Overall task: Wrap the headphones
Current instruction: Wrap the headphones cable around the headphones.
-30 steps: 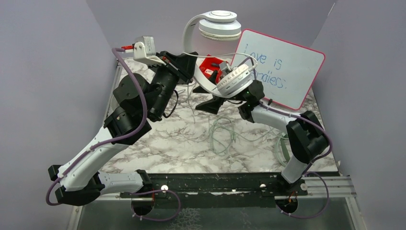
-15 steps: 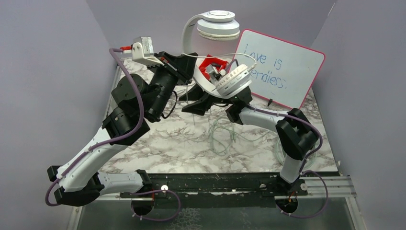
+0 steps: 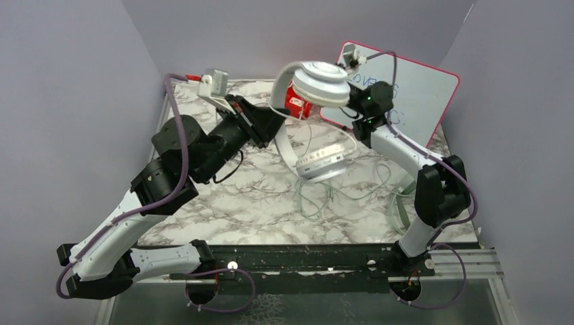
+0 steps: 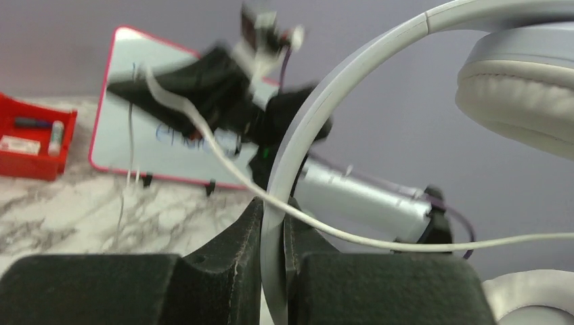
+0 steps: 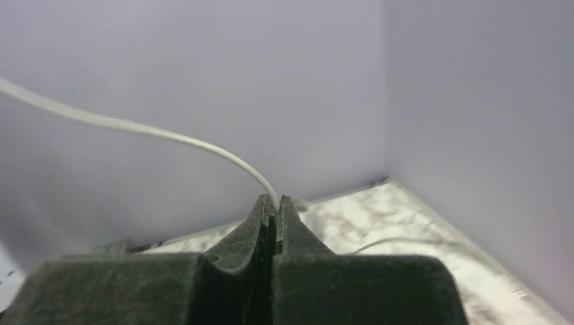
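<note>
Left gripper (image 4: 274,227) clamps the headphones (image 3: 318,80) by the band, cups stacked upright; right gripper (image 5: 275,208) pinches the cable (image 5: 169,135)

Dial set on the table centre, seen from above.

- 12 o'clock: white headphones (image 3: 318,80) hang in the air, headband pinched in the left gripper (image 4: 273,211). Their lower cup dangles above the marble table (image 3: 223,206). A red tray (image 3: 296,103) sits behind.
- 1–2 o'clock: a whiteboard (image 3: 420,95) leans upright. The right gripper (image 5: 276,204) in front of it is clamped on a white cable (image 5: 169,135), which crosses the gap between the arms.
- 4–5 o'clock: mint cables (image 3: 315,196) lie looped on the marble, beside the right arm (image 3: 406,152).
- 7–10 o'clock: the left arm (image 3: 183,145) spans this side.
- 6 o'clock: a looped mint cable lies on the marble.
</note>
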{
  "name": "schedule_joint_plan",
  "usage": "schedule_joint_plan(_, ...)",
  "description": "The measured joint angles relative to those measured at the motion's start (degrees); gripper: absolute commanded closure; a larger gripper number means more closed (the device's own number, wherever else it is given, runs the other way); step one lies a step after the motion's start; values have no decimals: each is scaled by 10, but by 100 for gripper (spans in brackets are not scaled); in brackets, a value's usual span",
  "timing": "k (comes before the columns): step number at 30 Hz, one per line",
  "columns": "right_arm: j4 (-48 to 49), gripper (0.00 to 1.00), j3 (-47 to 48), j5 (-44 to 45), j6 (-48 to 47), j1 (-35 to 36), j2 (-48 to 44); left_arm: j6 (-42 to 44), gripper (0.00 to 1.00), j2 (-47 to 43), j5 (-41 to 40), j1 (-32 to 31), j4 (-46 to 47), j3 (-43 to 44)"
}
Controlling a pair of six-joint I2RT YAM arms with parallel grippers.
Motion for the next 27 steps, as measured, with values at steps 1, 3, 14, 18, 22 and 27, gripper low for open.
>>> schedule_joint_plan(1,-27,100,37,-6,-5,-26,1,-2,100,-2,15,0,-3,-16)
schedule_joint_plan(3,-71,100,103,-8,-21,-52,5,-5,100,-10,42,0,-21,-58)
schedule_joint_plan(14,-217,100,283,-9,-64,-108,22,-11,100,2,94,-1,-117,-198)
schedule_joint_plan(18,-242,100,283,-23,-62,-116,51,-9,100,-5,97,-1,-118,-195)
schedule_joint_plan(22,-274,100,283,-27,-61,-109,85,1,100,9,123,-1,-112,-175)
schedule_joint_plan(27,-305,100,271,-20,-62,-104,97,10,100,13,141,-1,-97,-172)
